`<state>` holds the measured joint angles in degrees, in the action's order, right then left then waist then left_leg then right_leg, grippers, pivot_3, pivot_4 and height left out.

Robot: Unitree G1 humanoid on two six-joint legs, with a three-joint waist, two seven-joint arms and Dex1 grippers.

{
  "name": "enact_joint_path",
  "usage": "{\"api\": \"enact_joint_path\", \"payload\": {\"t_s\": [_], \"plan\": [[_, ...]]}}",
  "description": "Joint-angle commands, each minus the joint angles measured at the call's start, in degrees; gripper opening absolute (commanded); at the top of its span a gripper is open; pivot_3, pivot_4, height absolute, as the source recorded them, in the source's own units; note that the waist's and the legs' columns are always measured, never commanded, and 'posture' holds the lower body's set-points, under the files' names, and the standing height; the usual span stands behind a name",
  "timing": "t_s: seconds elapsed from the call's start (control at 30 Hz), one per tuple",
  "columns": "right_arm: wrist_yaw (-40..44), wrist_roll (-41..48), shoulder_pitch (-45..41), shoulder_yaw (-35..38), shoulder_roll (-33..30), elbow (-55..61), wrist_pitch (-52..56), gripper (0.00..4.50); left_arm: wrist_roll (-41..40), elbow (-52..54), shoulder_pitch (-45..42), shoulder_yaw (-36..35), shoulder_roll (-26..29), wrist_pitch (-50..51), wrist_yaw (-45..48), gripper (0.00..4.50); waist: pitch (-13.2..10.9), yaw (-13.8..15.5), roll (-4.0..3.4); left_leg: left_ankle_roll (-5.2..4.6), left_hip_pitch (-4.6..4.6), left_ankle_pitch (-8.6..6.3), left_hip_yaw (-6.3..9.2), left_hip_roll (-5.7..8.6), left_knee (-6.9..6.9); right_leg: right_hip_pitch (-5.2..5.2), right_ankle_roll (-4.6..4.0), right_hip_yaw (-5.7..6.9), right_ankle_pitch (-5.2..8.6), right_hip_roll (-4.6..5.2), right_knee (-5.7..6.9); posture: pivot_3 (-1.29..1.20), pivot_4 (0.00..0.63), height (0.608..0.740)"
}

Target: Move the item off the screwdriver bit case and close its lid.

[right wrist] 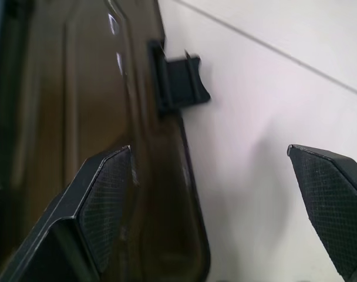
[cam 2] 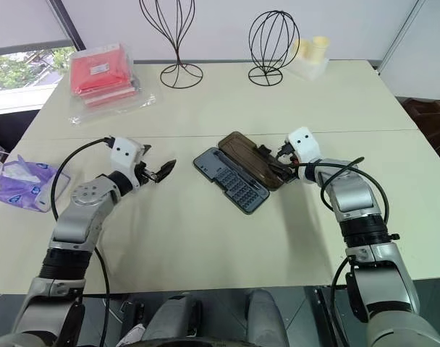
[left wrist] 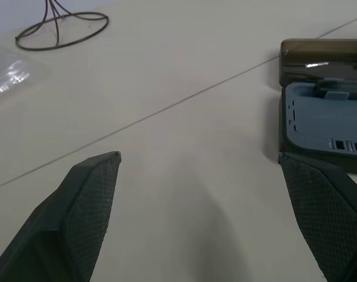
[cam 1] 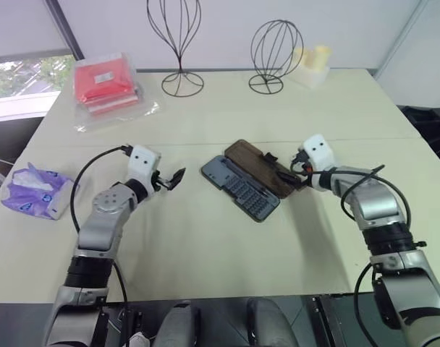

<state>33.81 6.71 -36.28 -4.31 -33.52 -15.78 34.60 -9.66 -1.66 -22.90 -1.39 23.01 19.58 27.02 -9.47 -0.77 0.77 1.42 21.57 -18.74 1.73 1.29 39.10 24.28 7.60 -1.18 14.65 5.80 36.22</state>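
On the desk point(cam 1: 205, 253), the screwdriver bit case point(cam 1: 240, 188) lies open, lid point(cam 1: 260, 166) flat; right pincer point(cam 1: 298, 172) spread over the lid's edge. Left pincer point(cam 1: 173, 178) spread nearby; tissue pack point(cam 1: 35, 191) far left, red packet point(cam 1: 104, 81) and wire stands point(cam 1: 178, 43) behind.

Both arms are built of silver-grey metallic segments with rounded, cylindrical joint housings, stepping down to darker ribbed black collars near the lower edge of the frame. Each wrist ends in a small white boxy block marked with two dark round dots on its face. A black cable loops freely off each arm, arching from the white block back along the forearm; a touch of orange wiring shows at the right wrist. The left gripper point(cam 1: 174, 178) and the right gripper point(right wrist: 222, 194) each carry two black wedge-shaped fingers point(left wrist: 87, 202) tapering to blunt tips, their inner faces covered with a fine cross-hatched diamond texture.
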Motion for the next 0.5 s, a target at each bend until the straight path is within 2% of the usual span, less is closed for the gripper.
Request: {"api": "enact_joint_path", "payload": {"t_s": [0.03,0.17,0.27,0.37,0.5], "plan": [[-0.2,-1.1,-2.0,0.6,-0.1,-0.6,-1.3,4.43,0.3,2.2,-0.4,-0.4,0.1,-0.9,-0.4,4.50,0.0,0.0,0.00,0.00,0.00,0.00,0.00,0.00,0.00,0.00,0.00,0.00,0.00,0.00,0.00,0.00,0.150,0.740],[-0.2,-1.4,-2.5,0.9,0.6,-2.0,-1.7,4.43,-0.6,3.9,-0.7,-0.9,0.1,1.0,-0.3,4.50,0.0,-0.1,0.00,0.00,0.00,0.00,0.00,0.00,0.00,0.00,0.00,0.00,0.00,0.00,0.00,0.00,0.150,0.740],[-0.1,-1.7,-2.8,0.8,0.9,-3.0,-2.2,3.55,-0.8,4.9,-0.8,-1.0,0.1,2.1,-0.4,4.50,0.0,-0.1,0.00,0.00,0.00,0.00,0.00,0.00,0.00,0.01,0.00,0.00,0.00,0.00,0.01,0.00,0.150,0.740],[0.1,-2.1,-2.9,0.5,1.2,-3.5,-2.4,2.06,-0.7,5.8,-0.9,-0.8,0.1,2.8,-0.8,4.50,0.0,0.0,0.00,0.00,0.00,0.00,0.00,0.00,0.00,0.01,0.00,0.00,0.00,0.00,0.01,0.00,0.150,0.740],[0.6,-2.5,-3.1,0.1,1.5,-4.0,-2.0,2.06,-0.5,6.7,-1.2,-0.4,-0.1,3.6,-1.5,4.50,0.0,0.0,0.00,0.00,0.00,0.00,0.00,0.00,0.00,0.01,0.00,0.00,0.00,0.00,0.00,0.00,0.150,0.740]]}}
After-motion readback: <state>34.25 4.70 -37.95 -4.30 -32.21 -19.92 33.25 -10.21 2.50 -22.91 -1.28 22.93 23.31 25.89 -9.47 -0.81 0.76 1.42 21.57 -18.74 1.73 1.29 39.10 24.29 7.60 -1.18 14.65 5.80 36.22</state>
